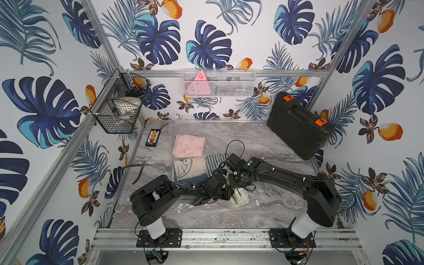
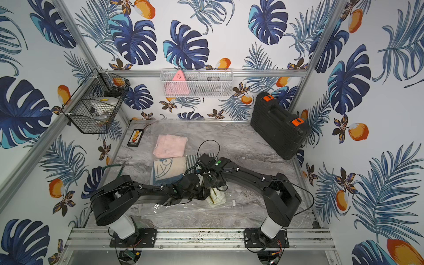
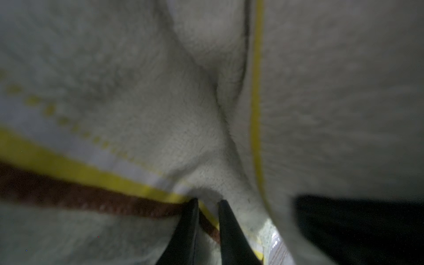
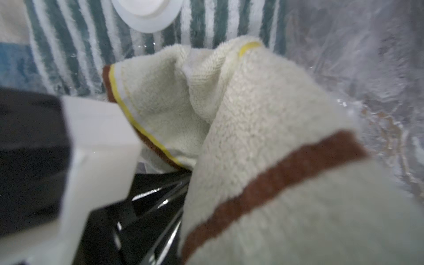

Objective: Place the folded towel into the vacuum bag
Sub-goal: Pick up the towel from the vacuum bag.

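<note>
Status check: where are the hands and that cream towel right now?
Left hand pinching cream towel hem. Right hand's grip hidden. Towel bunched at vacuum bag mouth. Two towels already inside.

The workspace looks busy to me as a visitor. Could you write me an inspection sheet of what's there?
Surface: grey marbled table.
Job's things: clear vacuum bag spread over the table, white valve disc on it; cream towel bunched at its near end.
Clutter: pink towel and cartoon towel seen through the plastic; abacus, pliers, black case leaning on the wall.
Grippers: left gripper pinches the cream towel's striped hem; right gripper at the same towel, jaws hidden.
Cables: black cable loop above the right arm.
Surroundings: leaf wallpaper, black wire basket, white mesh basket.
</note>
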Controlling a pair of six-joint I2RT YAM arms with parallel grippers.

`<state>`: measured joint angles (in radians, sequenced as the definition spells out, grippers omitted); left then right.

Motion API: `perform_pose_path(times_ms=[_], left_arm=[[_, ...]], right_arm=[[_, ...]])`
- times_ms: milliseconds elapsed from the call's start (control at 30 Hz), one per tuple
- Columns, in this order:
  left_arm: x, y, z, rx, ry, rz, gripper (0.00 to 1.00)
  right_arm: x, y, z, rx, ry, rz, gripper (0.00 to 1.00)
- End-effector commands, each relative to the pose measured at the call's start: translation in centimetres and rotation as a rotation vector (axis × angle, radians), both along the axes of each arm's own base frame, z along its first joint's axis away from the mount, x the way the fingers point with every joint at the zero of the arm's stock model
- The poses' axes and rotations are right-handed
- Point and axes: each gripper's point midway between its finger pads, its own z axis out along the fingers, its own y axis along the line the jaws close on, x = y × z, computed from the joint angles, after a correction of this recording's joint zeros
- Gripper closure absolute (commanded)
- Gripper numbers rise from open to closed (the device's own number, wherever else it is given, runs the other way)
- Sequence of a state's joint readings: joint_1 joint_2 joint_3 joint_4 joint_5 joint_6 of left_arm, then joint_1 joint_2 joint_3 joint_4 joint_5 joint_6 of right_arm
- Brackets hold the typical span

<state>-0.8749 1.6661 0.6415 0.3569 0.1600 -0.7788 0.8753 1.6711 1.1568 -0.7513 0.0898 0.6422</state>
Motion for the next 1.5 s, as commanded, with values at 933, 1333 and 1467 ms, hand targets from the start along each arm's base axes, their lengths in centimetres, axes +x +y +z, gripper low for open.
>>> perform_pose_path(times_ms=[933, 1333, 1467], left_arm=[[0.4, 8.0, 10.1, 0.318, -0.227, -0.073, 0.60], [-4.8, 2.5, 9.1, 0.440, -0.263, -0.370, 0.36], [-7.5, 0.9, 6.7, 0.529, -0.243, -0.501, 0.32]], right_arm=[[2.0, -7.6, -7.4, -0.252, 0.061, 0.036, 0.73], [4.6, -9.7, 2.7, 0.072, -0.007, -0.122, 0.98], [4.4, -12.1, 5.4, 0.135, -0.050, -0.203, 0.98]])
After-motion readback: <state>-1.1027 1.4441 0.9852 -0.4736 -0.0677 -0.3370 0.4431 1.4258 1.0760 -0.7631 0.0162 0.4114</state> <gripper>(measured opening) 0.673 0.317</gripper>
